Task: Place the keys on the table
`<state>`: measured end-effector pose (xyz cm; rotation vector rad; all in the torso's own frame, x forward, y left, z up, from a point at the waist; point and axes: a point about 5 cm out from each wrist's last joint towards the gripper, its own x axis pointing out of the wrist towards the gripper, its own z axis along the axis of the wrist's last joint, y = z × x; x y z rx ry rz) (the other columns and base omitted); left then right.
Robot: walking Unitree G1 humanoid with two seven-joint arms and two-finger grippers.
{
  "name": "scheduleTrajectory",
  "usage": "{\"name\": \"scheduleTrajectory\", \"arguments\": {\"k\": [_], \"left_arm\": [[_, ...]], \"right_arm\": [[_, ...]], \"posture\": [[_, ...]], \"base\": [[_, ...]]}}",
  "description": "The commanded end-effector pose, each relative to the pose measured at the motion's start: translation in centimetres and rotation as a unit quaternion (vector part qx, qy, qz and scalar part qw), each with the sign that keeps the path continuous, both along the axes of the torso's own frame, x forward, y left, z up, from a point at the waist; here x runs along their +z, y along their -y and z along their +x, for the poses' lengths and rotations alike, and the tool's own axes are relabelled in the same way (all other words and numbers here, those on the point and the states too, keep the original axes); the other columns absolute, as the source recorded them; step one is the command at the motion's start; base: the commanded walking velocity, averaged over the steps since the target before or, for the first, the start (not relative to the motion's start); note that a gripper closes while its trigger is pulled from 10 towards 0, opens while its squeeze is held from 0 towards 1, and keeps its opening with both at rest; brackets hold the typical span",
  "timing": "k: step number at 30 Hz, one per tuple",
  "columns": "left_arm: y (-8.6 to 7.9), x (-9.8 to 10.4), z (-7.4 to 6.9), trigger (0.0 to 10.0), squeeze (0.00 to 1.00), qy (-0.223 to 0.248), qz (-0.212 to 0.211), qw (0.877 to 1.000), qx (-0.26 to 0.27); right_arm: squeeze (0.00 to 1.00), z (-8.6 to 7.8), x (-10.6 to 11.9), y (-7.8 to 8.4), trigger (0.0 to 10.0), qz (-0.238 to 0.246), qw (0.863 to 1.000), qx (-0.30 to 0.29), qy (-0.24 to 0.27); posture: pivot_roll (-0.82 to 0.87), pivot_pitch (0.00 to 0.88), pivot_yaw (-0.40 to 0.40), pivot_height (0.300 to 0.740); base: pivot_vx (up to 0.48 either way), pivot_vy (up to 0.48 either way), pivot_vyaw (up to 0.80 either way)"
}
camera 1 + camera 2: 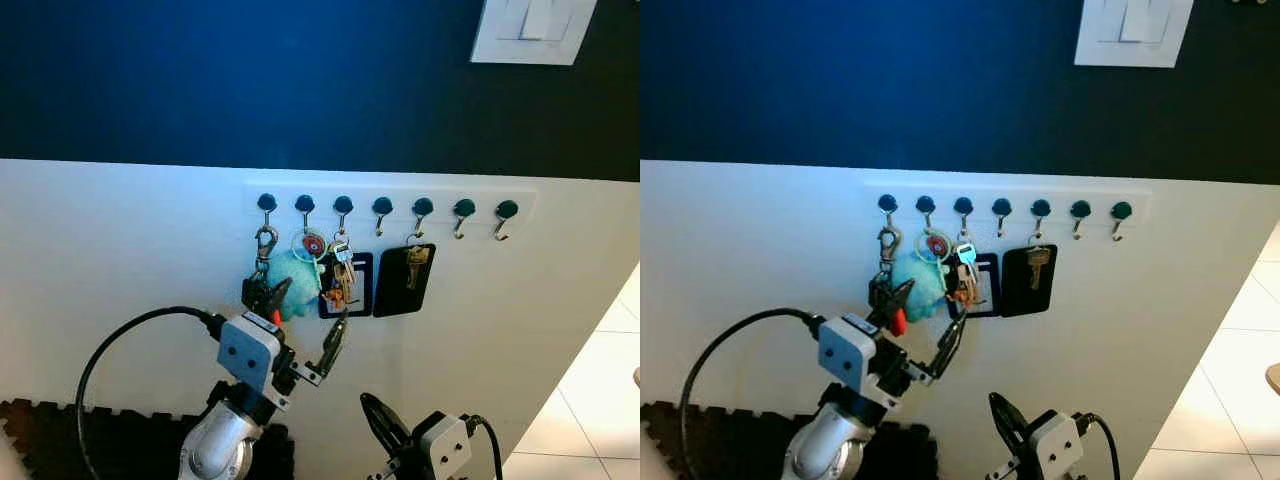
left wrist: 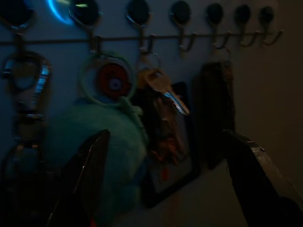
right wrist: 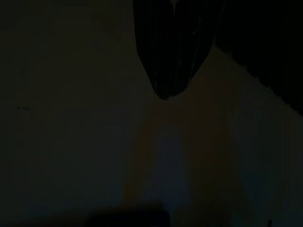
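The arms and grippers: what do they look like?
The left arm is silver metal with a white boxy wrist block and a looping black cable. Its left gripper has long black fingers. The right gripper has a matching white block, black fingers and a black cable.

Dim view along the left hand point(image 2: 165, 179), its two black fingers point(image 2: 90, 175) spread wide before a row of hooks point(image 2: 182, 40) on a pale wall point(image 2: 284, 118). Between them hang the keys point(image 2: 163, 87), a teal plush point(image 2: 113, 156) beside them (red disc point(image 2: 112, 81) above it), a carabiner point(image 2: 26, 82) and a dark fob point(image 2: 218, 109).
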<state>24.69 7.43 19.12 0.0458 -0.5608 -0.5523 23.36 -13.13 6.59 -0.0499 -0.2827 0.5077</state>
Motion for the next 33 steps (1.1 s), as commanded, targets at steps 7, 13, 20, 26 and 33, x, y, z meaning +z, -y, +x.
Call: {"name": "scheduleTrajectory", "arguments": {"k": [7,13,20,26,33], "left_arm": [[-2.2,-0.3,2.4,10.0,0.00,0.012,0.061,0.988,0.140],[-2.1,-0.1,1.8,10.0,0.00,0.021,0.044,0.992,0.116],[-1.5,-0.4,1.5,10.0,0.00,0.018,0.044,0.992,0.114],[-0.8,-0.7,1.5,10.0,0.00,0.006,0.043,0.995,0.092],[-0.9,-0.9,2.6,10.0,0.00,-0.005,0.051,0.992,0.114]], "right_arm": [[0.00,0.1,0.2,-0.2,10.0,-0.001,1.000,0.002,0.000],[0.00,0.0,0.1,-0.1,10.0,-0.002,1.000,0.001,-0.003],[0.00,-0.1,0.0,-0.1,10.0,-0.002,1.000,0.001,-0.005],[0.00,0.0,0.0,-0.1,10.0,-0.002,1.000,0.001,-0.005],[0.00,0.1,0.0,-0.2,10.0,0.000,1.000,0.000,-0.006]], "posture": [[0.05,0.040,0.017,0.740],[0.05,0.042,0.017,0.740],[0.06,0.044,0.015,0.740],[0.06,0.050,0.015,0.740],[0.05,0.052,0.016,0.740]], "base": [[0.000,0.000,0.00],[0.000,0.000,0.00],[0.000,0.000,0.00],[0.000,0.000,0.00],[0.000,0.000,0.00]]}}
